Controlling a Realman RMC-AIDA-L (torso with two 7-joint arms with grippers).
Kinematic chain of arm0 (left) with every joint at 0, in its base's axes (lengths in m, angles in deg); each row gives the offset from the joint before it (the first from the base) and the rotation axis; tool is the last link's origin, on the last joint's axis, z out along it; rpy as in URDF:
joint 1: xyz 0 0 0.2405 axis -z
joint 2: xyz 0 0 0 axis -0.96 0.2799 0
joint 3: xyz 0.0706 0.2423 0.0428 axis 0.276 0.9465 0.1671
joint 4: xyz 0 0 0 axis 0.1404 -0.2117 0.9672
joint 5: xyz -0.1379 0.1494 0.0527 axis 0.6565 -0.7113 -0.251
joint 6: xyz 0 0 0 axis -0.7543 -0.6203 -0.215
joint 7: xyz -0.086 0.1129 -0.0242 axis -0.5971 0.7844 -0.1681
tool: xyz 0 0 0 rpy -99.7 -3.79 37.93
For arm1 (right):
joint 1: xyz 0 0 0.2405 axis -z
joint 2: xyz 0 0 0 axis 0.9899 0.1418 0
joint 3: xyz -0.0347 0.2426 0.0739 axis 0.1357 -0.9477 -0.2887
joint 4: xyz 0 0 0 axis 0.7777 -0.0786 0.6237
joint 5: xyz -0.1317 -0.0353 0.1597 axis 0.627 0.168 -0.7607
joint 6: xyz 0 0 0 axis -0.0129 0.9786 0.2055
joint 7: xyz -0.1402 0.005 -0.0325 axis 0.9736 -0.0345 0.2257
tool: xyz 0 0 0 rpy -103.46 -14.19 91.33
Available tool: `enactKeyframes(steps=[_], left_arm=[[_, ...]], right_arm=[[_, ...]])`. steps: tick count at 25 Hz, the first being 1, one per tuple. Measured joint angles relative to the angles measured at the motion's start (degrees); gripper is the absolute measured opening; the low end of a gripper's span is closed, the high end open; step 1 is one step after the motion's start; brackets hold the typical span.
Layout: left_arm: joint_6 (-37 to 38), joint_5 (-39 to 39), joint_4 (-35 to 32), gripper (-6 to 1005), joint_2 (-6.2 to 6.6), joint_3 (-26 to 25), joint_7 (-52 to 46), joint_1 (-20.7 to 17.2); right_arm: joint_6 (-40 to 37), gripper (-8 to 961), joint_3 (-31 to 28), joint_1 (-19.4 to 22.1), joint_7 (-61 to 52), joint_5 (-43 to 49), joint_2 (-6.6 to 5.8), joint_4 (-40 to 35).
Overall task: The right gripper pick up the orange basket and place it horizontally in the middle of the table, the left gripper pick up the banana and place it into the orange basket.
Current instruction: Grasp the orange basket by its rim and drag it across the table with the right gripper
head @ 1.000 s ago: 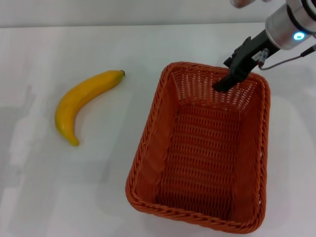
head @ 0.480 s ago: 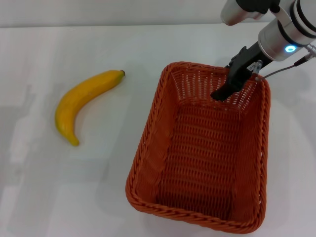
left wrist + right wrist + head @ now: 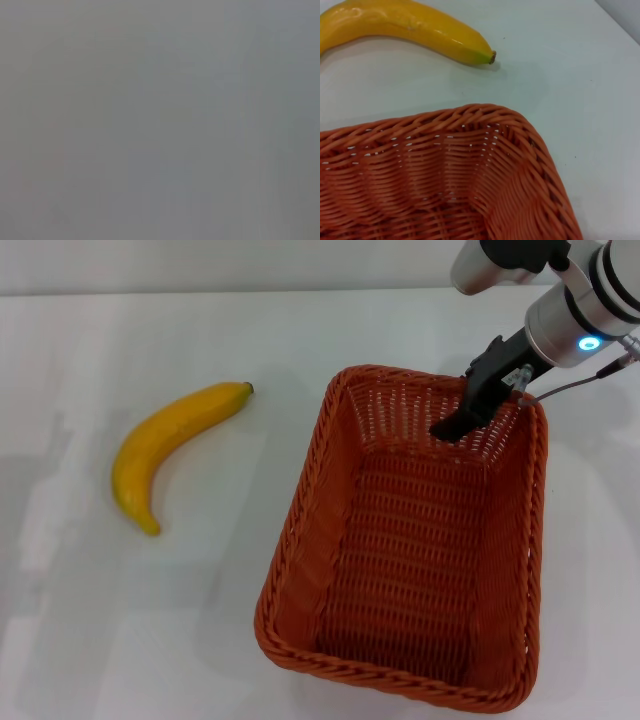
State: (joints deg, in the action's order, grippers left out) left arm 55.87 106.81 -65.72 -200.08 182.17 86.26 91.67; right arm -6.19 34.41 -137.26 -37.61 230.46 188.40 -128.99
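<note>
Right tool (image 3: pixel 452 425) at the orange basket (image 3: pixel 400 550), upper right.
We judged the wicker light and stiff; its far rim suits gripping. We couldn't tell the tool's opening.

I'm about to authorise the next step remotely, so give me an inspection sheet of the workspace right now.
Surface: plain white table, bare around the items.
Job's things: rectangular orange woven basket upright, empty, on the robot's right side; curved yellow banana lies on the table to its left, apart from it.
Clutter: nothing seen.
Grippers: black two-finger right gripper reaches over the basket's far rim, tip inside against the far wall; left gripper not in view, its wrist camera shows only grey.
Cables: thin wire at the right wrist, clear of the table.
Surroundings: pale strip beyond the table's far edge.
</note>
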Motion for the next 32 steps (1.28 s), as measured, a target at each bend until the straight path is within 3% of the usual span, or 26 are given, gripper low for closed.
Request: enactKeyframes(steps=[4, 9, 15, 23, 32], left_arm=[[0.0, 0.0, -0.1, 893, 0.00, 0.0, 0.0, 0.0], [0.0, -0.1, -0.3, 893, 0.00, 0.0, 0.0, 0.0], [0.0, -0.1, -0.3, 894, 0.00, 0.0, 0.0, 0.1], [0.0, -0.1, -0.4, 893, 0.00, 0.0, 0.0, 0.1], [0.0, -0.1, -0.5, 893, 0.00, 0.6, 0.0, 0.2]], right_arm=[[0.0, 687, 0.1, 0.2, 0.1, 0.1, -0.05, -0.4], [0.6, 464, 1.7, 0.6, 0.2, 0.7, -0.07, -0.8], [1.4, 325, 2.8, 0.6, -0.1, 1.3, -0.03, -1.0], [0.9, 318, 1.7, 0.7, -0.6, 1.6, -0.30, -1.5], [-5.3, 303, -6.5, 0.2, -0.9, 1.5, -0.74, -2.7]])
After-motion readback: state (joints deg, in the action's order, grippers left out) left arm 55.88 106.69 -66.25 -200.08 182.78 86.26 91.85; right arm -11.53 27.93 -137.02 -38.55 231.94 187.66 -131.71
